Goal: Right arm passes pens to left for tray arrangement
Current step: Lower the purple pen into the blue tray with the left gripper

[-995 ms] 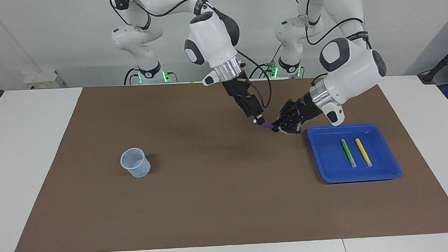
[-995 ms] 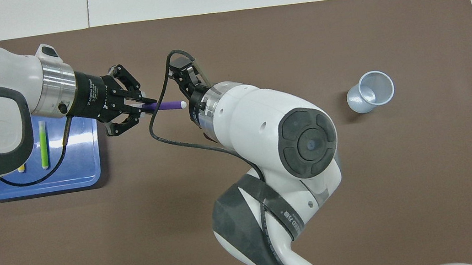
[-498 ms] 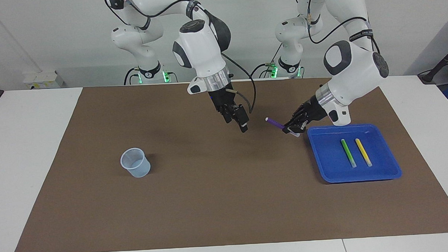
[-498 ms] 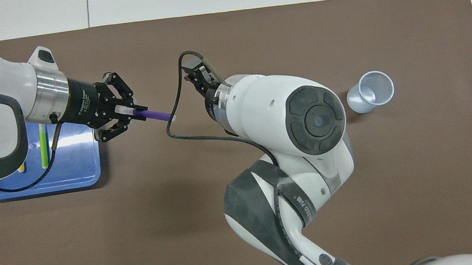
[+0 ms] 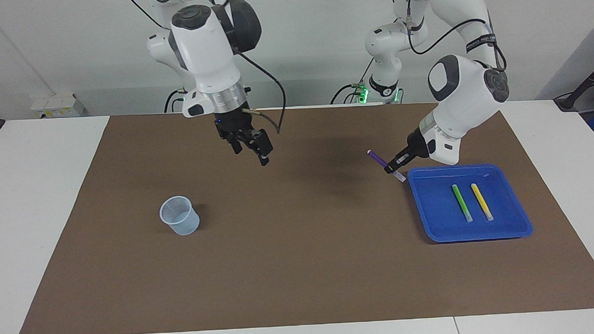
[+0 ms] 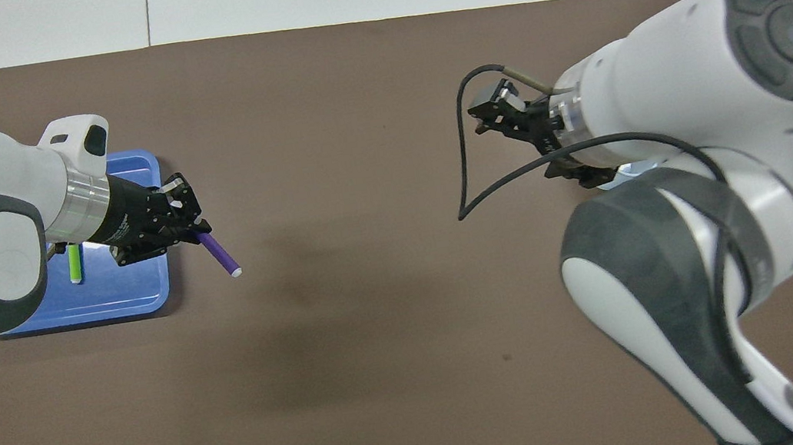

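Blue tray holds green pen beside yellow pen.

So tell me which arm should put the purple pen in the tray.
Left. The left gripper is shut on the purple pen right beside the blue tray, where the green pen and yellow pen lie. The right gripper hangs open and empty.

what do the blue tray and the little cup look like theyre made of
Blue tray: likely moulded plastic, with a uniform bright colour, rounded corners and a soft sheen on the floor. Cup: probably thin clear or frosted plastic; the brown mat shows faintly through its wall, and fine ribbing seems visible. Neither can be confirmed by look alone.
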